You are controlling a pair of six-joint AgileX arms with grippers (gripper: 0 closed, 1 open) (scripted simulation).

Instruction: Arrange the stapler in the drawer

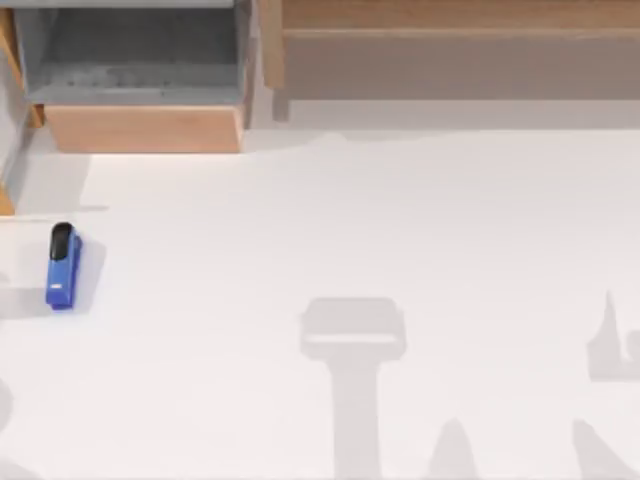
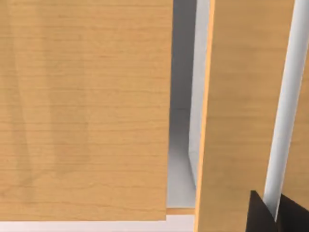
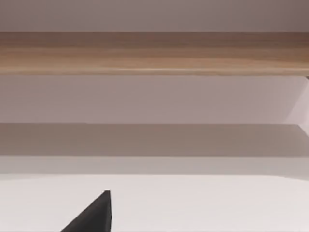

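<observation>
A: Entry. Stapler lies flat on the table at its left edge, black end pointing toward the drawer. Drawer stands pulled out, grey inside exposed, tan front panel facing the stapler, well apart from it.

B: Grippers?

A: Left gripper shows as two dark tips at the lower end of the grey handle bar in the left wrist view; whether spread or pressed together, cannot tell. Right gripper: one dark finger over bare table, facing the wider brown panel; same, cannot tell.

B: Risks?

A: Judgement only. The left gripper sits close to the woodwork, so swinging out toward the stapler could clip a panel. The stapler is narrow; a skewed pinch could spin it. Carrying low could catch the drawer front.
</observation>
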